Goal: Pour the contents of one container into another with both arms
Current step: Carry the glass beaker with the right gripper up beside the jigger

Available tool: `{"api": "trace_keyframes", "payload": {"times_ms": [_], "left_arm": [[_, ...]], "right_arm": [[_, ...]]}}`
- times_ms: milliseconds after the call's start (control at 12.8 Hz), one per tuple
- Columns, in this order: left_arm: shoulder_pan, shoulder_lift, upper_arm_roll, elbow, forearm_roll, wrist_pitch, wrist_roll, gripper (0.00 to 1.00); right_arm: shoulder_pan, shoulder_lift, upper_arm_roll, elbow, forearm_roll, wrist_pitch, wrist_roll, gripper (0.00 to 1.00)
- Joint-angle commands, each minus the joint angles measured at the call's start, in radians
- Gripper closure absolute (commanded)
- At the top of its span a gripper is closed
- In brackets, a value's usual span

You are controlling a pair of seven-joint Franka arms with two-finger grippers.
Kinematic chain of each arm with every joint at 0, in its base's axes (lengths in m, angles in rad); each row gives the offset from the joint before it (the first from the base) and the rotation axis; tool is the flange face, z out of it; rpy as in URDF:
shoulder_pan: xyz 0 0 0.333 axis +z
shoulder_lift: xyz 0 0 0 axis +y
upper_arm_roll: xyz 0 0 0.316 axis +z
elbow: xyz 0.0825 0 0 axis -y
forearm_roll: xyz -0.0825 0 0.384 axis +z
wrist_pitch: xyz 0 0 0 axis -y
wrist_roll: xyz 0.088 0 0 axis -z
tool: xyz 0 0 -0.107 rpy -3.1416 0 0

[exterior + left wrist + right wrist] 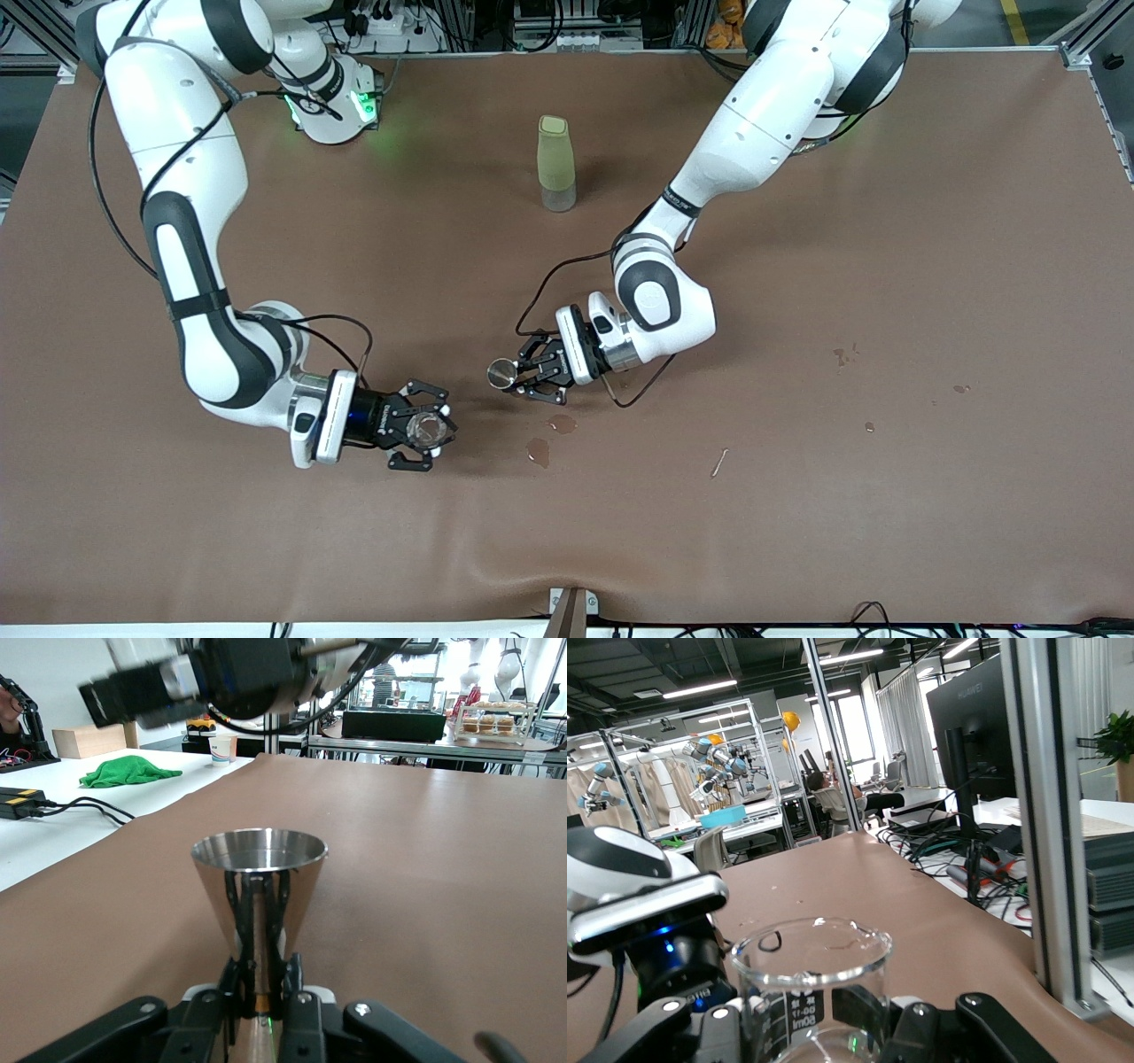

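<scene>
Nearest the front camera, the right gripper (423,437) holds the tiny clear glass cup (431,429) upright, its jaws pinching the cup's lower wall from both sides so that the rim with its small pouring lip stands free above the fingers, as the right wrist view shows (811,970). The cup looks thin, light and slick; I judge it fragile, so a firm low hold on the wall, clear of the rim, suits it best. A little farther from the camera and toward the left arm's end, the left gripper (523,372) pinches the small silver metal jigger (502,374) at its narrow waist, mouth up; the left wrist view shows the fingers (254,930) closed on the stem under the open cone (259,870). The jigger should be stiff, light and smooth. Small wet spots (549,439) lie on the brown table (886,266) near the left gripper. Farthest stands the pale yellow-green bottle (556,164).
</scene>
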Motion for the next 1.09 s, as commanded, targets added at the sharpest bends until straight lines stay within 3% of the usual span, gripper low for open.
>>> {"api": "trace_keyframes", "payload": {"times_ms": [0, 546, 780, 1014], "left_arm": [[-0.007, 0.013, 0.005, 0.012, -0.039, -0.004, 0.029, 1.00], [0.002, 0.048, 0.003, 0.003, -0.059, -0.064, 0.092, 1.00], [0.005, 0.073, 0.005, 0.003, -0.079, -0.127, 0.161, 1.00], [0.010, 0.073, 0.003, 0.003, -0.084, -0.148, 0.172, 1.00]], "right_arm": [[0.032, -0.064, -0.011, -0.065, 0.023, 0.005, 0.069, 1.00], [0.106, -0.322, -0.011, -0.324, 0.026, 0.158, 0.319, 1.00], [0.106, -0.380, -0.011, -0.407, 0.028, 0.181, 0.333, 1.00], [0.138, -0.472, -0.008, -0.487, 0.028, 0.247, 0.489, 1.00]]}}
